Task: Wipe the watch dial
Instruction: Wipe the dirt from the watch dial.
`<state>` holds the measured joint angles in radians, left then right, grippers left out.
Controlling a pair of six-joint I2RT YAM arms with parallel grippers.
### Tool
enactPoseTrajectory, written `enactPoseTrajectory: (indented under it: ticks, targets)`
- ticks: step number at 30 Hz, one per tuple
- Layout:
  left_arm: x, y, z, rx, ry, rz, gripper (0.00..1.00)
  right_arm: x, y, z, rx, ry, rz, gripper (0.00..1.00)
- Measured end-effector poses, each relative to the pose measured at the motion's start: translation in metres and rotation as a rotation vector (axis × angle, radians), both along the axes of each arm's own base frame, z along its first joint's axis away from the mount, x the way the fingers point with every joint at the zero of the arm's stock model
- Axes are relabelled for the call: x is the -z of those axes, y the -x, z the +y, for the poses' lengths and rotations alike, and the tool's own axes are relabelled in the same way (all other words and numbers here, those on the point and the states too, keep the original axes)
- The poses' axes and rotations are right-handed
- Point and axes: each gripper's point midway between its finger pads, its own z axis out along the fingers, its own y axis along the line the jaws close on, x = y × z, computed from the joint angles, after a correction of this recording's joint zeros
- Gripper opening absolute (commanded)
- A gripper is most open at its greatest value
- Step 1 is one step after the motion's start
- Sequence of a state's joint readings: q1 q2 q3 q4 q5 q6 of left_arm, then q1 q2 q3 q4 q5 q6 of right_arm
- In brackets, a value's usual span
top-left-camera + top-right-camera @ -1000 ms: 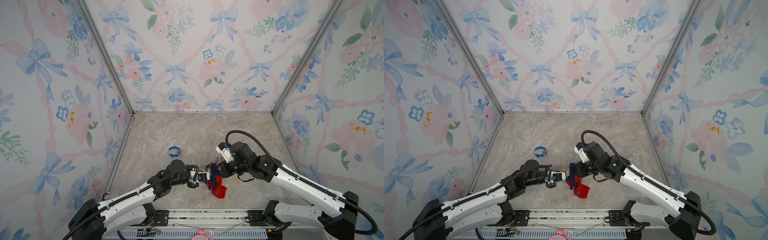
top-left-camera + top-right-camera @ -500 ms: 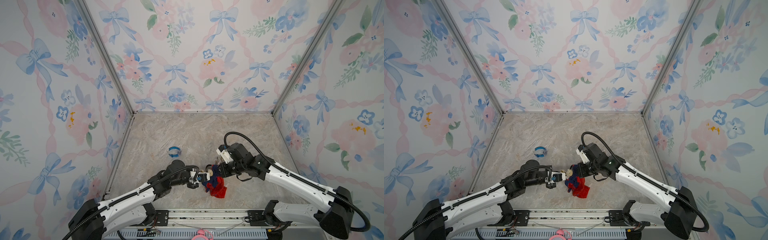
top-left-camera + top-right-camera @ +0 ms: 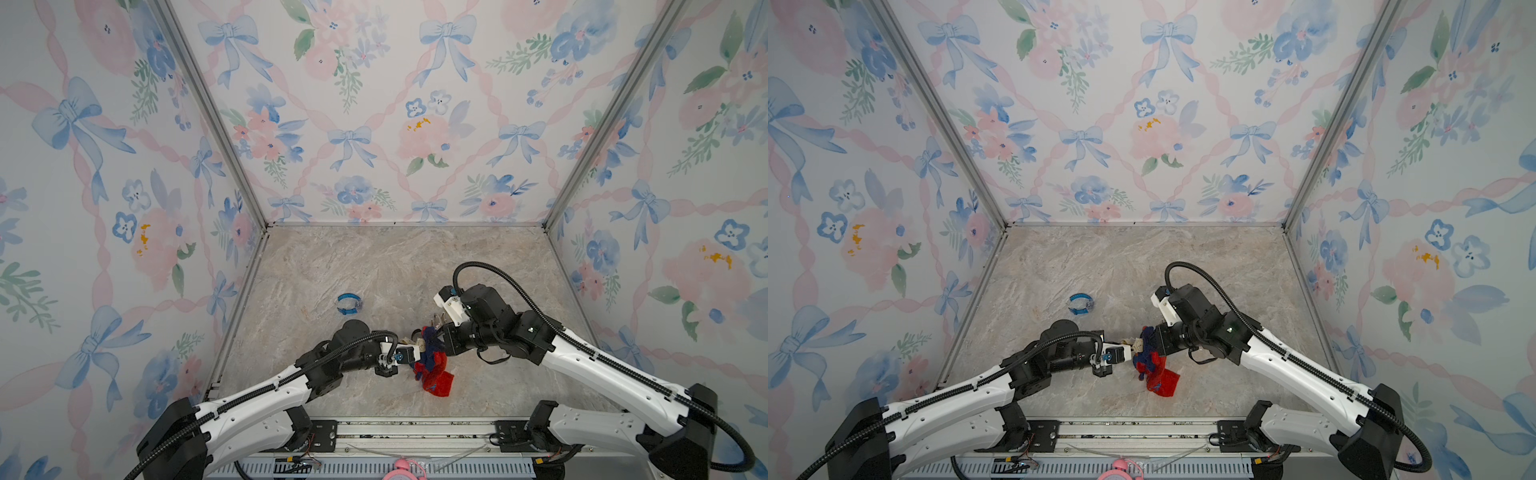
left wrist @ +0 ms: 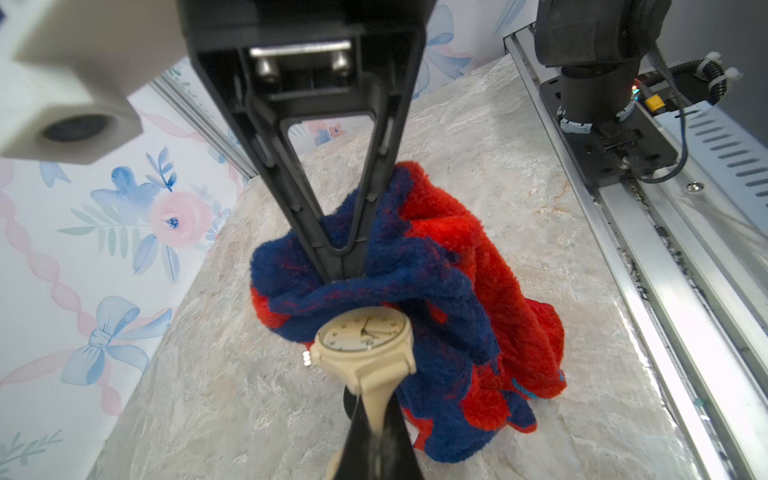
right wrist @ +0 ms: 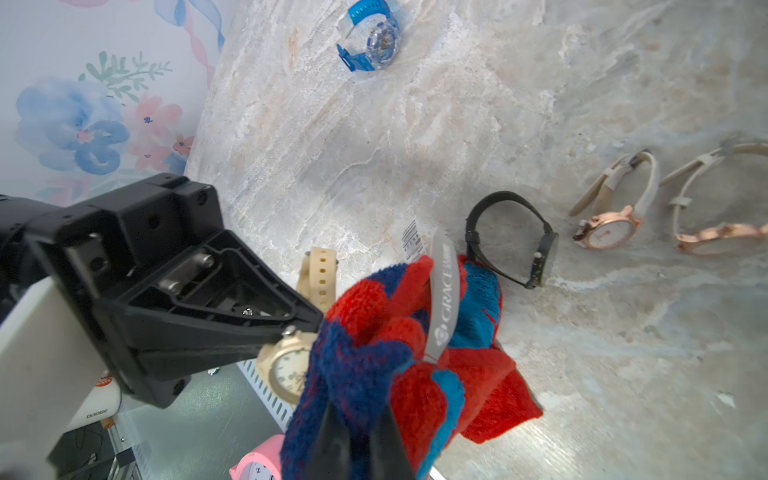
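My left tool [image 4: 374,432] clamped on the strap of the cream watch [image 4: 361,363], held up near the front edge of the worktop [image 4: 208,395], my right tool [image 4: 341,272] pinched shut on the red and blue cloth [image 4: 457,257], cloth touching the rim of the dial [image 4: 363,332], which I see mostly uncovered

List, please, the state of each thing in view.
Cream rubber-strapped watch: held by its strap, dial mostly uncovered.
Red and blue terry cloth: bunched, touching the dial's rim.
Left gripper: shut on watch strap.
Right gripper: shut on the cloth.
Blue translucent watch: lying loose.
Black watch: resting on edge.
Rose-gold watches: lying loose.
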<state>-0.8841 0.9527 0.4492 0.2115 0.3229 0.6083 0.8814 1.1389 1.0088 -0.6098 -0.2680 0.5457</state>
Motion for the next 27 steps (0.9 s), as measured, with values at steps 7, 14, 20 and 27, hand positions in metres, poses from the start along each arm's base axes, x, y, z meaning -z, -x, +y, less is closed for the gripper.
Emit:
enactPoseTrajectory:
  ticks: [7,14,20,27]
  targets:
    - [0.001,0.0,0.0,-0.001,-0.004,0.003,0.0,0.0,0.002,0.013,-0.026,0.018,-0.003,0.0]
    - [0.006,0.001,0.002,-0.002,-0.023,0.017,0.0,0.008,0.0,0.014,-0.023,0.033,0.01,0.0]
    - [0.007,0.001,0.003,-0.008,-0.028,0.018,0.0,0.035,-0.011,-0.003,0.033,0.067,0.049,0.0]
    - [0.002,0.001,0.0,-0.001,-0.01,0.004,0.0,0.051,-0.016,-0.024,0.088,0.094,0.082,0.0]
